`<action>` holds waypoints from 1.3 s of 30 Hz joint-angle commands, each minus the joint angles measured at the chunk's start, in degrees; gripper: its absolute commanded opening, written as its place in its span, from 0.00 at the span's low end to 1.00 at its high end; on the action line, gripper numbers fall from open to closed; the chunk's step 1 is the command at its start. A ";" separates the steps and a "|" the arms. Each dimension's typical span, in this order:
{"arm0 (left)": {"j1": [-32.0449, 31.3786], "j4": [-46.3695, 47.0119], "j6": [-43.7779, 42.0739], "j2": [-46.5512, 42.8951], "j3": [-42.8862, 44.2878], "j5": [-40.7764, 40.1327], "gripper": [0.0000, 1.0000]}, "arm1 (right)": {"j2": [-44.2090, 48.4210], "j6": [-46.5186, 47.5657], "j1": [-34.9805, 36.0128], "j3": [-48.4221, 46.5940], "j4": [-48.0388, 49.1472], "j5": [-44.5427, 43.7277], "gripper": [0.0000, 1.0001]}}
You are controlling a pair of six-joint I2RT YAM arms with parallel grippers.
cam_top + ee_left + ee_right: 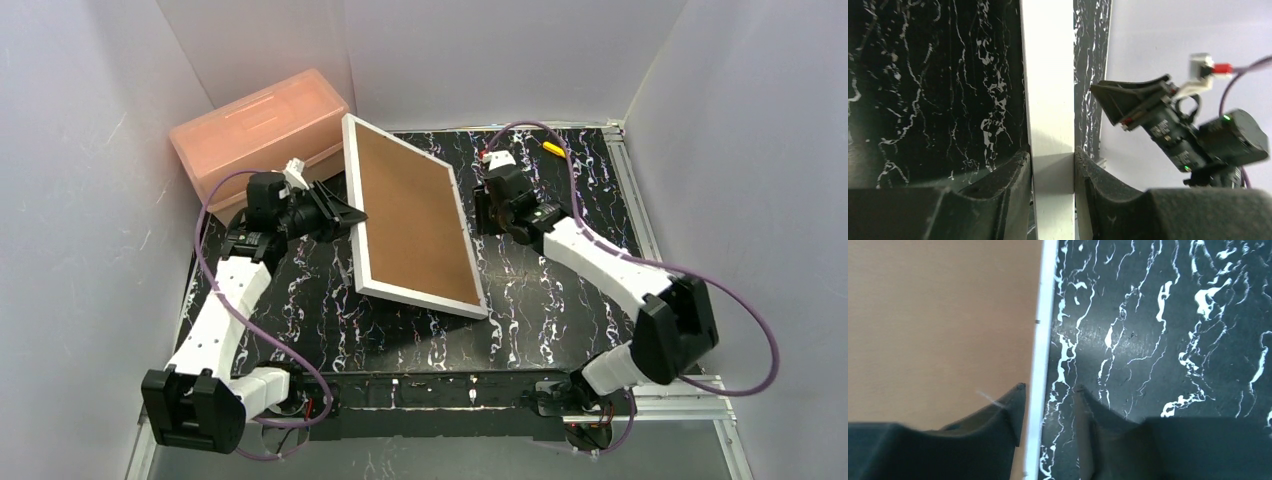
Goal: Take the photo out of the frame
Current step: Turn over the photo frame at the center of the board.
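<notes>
At the middle of the black marbled desk (530, 290), the frame (415, 215) shows its brown fibreboard back, ringed by a narrow white border. The left pincer (1052, 152) pinches its left white edge. The right pincer (1048, 387) stands spread astride the right edge, one finger over the board and one over the desk.

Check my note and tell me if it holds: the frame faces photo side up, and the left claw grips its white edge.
One point is wrong. The frame faces brown fibreboard back up, not photo side up; the top external view shows this plainly. The rest stands: the left claw grips its white edge.
</notes>
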State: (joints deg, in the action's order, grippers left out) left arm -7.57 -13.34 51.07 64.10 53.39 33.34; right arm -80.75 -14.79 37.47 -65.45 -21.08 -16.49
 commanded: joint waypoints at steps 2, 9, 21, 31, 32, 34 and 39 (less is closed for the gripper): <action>0.45 -10.23 -6.72 -4.05 8.33 1.72 0.00 | -8.24 -6.35 -0.51 -5.19 -1.60 3.12 0.23; 0.45 -13.42 -6.86 -2.74 16.87 5.20 0.00 | -16.57 -9.63 -0.43 -8.90 1.47 8.14 0.01; -10.98 -14.34 -5.67 1.32 28.04 2.03 0.00 | -30.13 -16.27 6.33 -21.43 -3.76 8.00 0.01; -27.17 -13.25 -6.35 5.71 27.68 -7.21 0.00 | -28.15 -23.56 6.48 -16.83 2.82 7.41 0.01; -27.76 -12.95 -6.33 6.16 27.25 -7.36 0.00 | -27.29 -23.69 6.24 -15.15 4.79 8.88 0.01; -28.19 -12.61 -6.53 6.83 26.52 -7.41 0.02 | -25.81 -23.56 5.08 -11.51 9.31 12.99 0.01; -28.20 -14.37 -9.00 7.63 25.84 -9.19 0.44 | -24.55 -21.26 1.17 -4.65 18.88 28.97 0.01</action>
State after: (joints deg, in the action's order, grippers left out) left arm -35.77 -25.63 45.60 71.50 79.96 25.71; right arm -108.60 -36.69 41.93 -73.63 -13.13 -0.64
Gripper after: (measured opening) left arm 0.288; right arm 0.024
